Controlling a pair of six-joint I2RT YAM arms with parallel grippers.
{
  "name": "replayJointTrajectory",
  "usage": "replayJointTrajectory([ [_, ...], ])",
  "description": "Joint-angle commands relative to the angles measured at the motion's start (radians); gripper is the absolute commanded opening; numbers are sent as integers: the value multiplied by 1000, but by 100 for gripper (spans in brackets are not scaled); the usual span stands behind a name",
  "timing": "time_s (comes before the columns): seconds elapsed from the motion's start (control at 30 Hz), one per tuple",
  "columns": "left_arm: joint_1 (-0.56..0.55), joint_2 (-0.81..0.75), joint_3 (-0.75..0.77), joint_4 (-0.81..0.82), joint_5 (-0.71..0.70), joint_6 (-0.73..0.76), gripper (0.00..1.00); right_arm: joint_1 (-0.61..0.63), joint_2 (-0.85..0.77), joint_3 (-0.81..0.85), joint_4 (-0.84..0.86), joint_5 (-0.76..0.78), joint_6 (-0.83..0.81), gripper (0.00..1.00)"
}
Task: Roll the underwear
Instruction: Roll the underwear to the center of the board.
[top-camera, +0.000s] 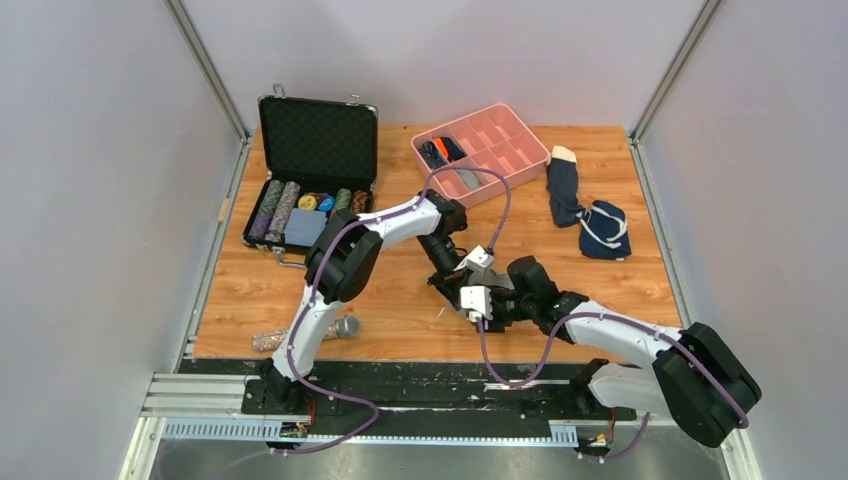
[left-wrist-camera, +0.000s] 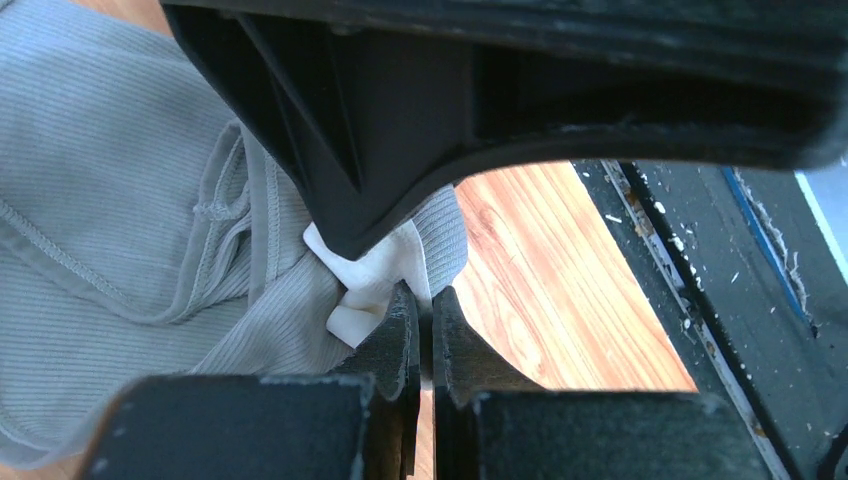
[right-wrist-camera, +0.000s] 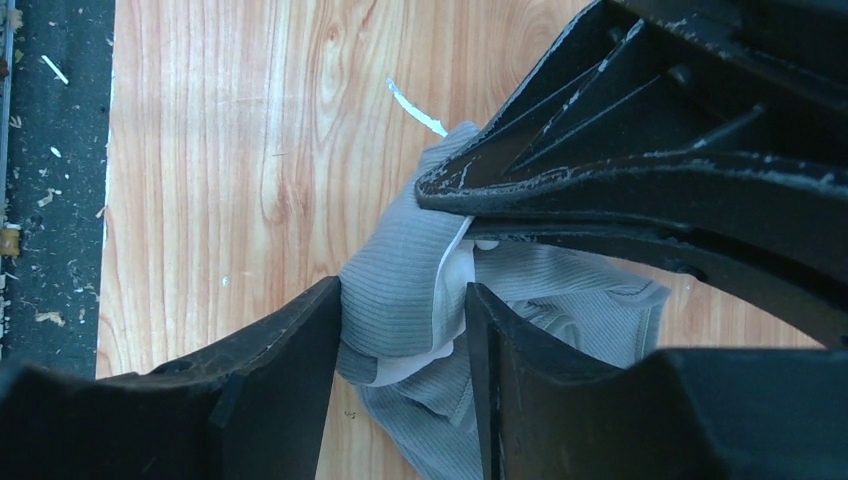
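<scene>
Both arms meet over the near-centre of the tabletop (right-wrist-camera: 230, 150), just inside its near edge.

Task item: the underwear (left-wrist-camera: 120, 200), gray-taupe ribbed cloth, lies crumpled on the wood under the two tools. In the top view the tools hide almost all of it. One end spreads flat on the wood; the other is bunched and drawn up to the tool tips. The cream band (left-wrist-camera: 370, 285) shows at that bunched end, folded over itself.

Left tool (left-wrist-camera: 421, 318): fingers pressed together, no gap visible. The cream band and a gray edge run into the pinch line at the tips, so it is clenched on the edge of the underwear.

Right tool (right-wrist-camera: 403, 295): fingers part way apart, one on each side of a thick fold of gray cloth with the cream band inside it. The fold fills the gap and lies between the fingers. How firmly they hold the underwear, if at all, cannot tell. The fold sits just beside the left tool's pinch; the two tools nearly touch.

A thin white strip (right-wrist-camera: 415, 108) lies on the wood by the far end of the bunch.

Elsewhere, well apart from the work:
- pink divided tray (top-camera: 510, 150), far centre, small dark items in its left compartments
- long navy sock (top-camera: 562, 185) with a tan toe, right of the tray
- navy garment (top-camera: 605, 230) with white trim, touching the sock's near end
- open black case (top-camera: 318, 140) with rows of chips, far left
- microphone (top-camera: 310, 332), near left by the left arm's base
</scene>
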Motion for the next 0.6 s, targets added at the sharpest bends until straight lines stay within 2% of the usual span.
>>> replayJointTrajectory([
  [0.0, 11, 30, 40, -8, 45, -66, 0, 5, 24, 82, -61, -14, 40, 52],
  [0.17, 23, 35, 58, -14, 55, -79, 0, 3, 6, 124, -145, -10, 100, 62],
  [0.23, 25, 39, 60, -12, 56, -83, 0, 2, 4, 124, -150, -19, 112, 64],
  [0.37, 28, 47, 72, -11, 76, -105, 0, 4, 45, 133, -138, 3, 132, 49],
  [0.47, 31, 49, 71, -2, 88, -130, 0, 4, 52, 117, -117, 57, 134, 45],
  [0.5, 31, 50, 71, 1, 90, -138, 0, 4, 47, 108, -116, 69, 128, 40],
  [0.57, 31, 51, 69, 10, 91, -161, 0, 4, 40, 99, -127, 95, 120, 19],
])
